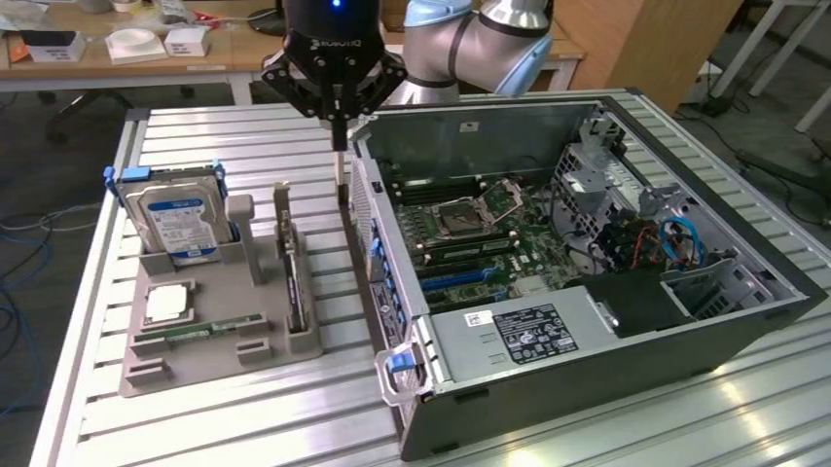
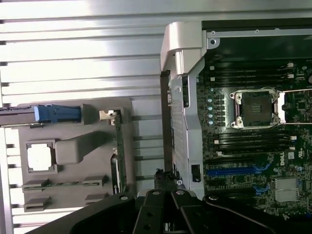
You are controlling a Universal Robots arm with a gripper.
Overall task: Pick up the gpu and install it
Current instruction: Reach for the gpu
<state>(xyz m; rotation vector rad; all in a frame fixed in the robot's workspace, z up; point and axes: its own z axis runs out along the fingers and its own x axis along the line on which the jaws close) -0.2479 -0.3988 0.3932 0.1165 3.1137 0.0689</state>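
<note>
The gpu (image 1: 288,265) is a thin dark card standing on edge in a slot of the grey parts holder (image 1: 214,336), at the exterior view's left of the open computer case (image 1: 610,336). In the wrist view the gpu (image 2: 118,151) shows as a slim blade along the holder's edge. My gripper (image 1: 342,190) hangs fingers-down over the gap between holder and case, beyond the card's far end and close to the case's side wall. Its fingers are shut with nothing between them. In the wrist view the gripper (image 2: 165,179) sits beside that wall.
A blue-labelled hard drive (image 1: 182,219) stands at the holder's far end, with a processor chip (image 1: 169,304) and a green memory stick (image 1: 195,334) nearer. Inside the case lie the motherboard (image 1: 474,233), its empty CPU socket (image 2: 256,109) and blue slots (image 2: 231,171). The slatted metal table (image 1: 247,418) carries everything.
</note>
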